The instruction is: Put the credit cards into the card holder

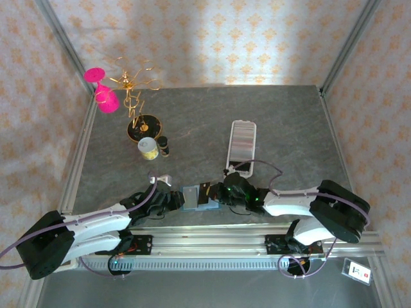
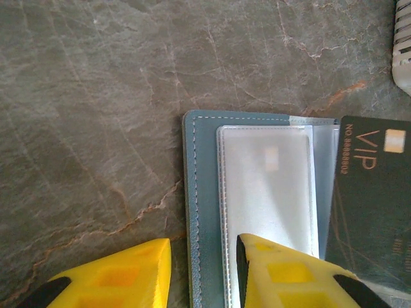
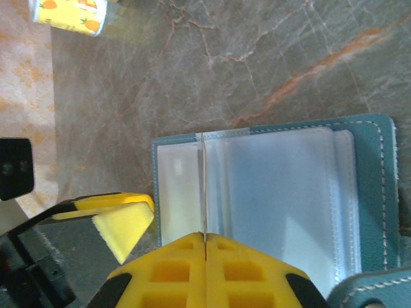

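Here right claw [image 3: 204,239] pinches card [image 2: 372,212] over open card holder [image 3: 371,186].

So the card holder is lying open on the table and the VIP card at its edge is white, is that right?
Not quite. The VIP card is dark, nearly black, not white; the left wrist view shows it plainly. The rest holds: the card holder lies open on the table, with the card at its edge.

Grey veined table [image 1: 192,109]; on it — open teal card holder [image 1: 192,197] near the front; long white tray [image 1: 243,146], gold stand [image 1: 142,127], small cup [image 1: 148,147] behind.
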`<act>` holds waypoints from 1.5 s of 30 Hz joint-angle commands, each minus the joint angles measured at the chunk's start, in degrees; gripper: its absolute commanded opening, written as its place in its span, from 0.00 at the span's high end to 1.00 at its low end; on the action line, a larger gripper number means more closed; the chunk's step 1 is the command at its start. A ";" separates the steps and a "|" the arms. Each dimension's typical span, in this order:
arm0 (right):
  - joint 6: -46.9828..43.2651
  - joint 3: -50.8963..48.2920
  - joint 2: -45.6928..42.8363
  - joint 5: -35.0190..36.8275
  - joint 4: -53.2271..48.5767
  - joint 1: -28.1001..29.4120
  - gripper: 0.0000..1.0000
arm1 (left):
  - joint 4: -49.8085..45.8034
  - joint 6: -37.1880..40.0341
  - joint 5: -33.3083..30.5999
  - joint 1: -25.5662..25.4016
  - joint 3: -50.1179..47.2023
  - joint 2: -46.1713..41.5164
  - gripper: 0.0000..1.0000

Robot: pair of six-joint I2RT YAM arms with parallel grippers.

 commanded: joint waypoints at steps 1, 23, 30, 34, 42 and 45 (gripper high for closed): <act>0.13 -0.34 1.18 0.50 1.62 0.52 1.00 | 0.77 -0.22 0.63 -0.51 -0.35 -0.24 0.68; 0.83 0.29 5.42 -2.07 2.87 1.88 1.00 | 0.37 -0.49 0.03 -0.61 -0.92 -1.31 0.70; 0.44 1.74 6.91 -3.33 3.49 1.89 1.00 | 0.80 -0.46 0.09 -0.61 -0.93 -0.68 0.72; 0.39 2.10 7.43 -3.74 4.34 1.91 1.00 | 0.63 -0.40 0.11 -0.63 -1.00 -0.51 0.73; 0.57 1.77 7.98 -5.41 6.77 2.11 1.00 | 1.06 -0.61 0.19 -0.58 -1.49 -0.41 0.75; 1.01 1.37 8.14 -5.98 7.95 2.10 1.00 | 1.06 -0.62 0.03 -0.59 -1.62 -0.37 0.75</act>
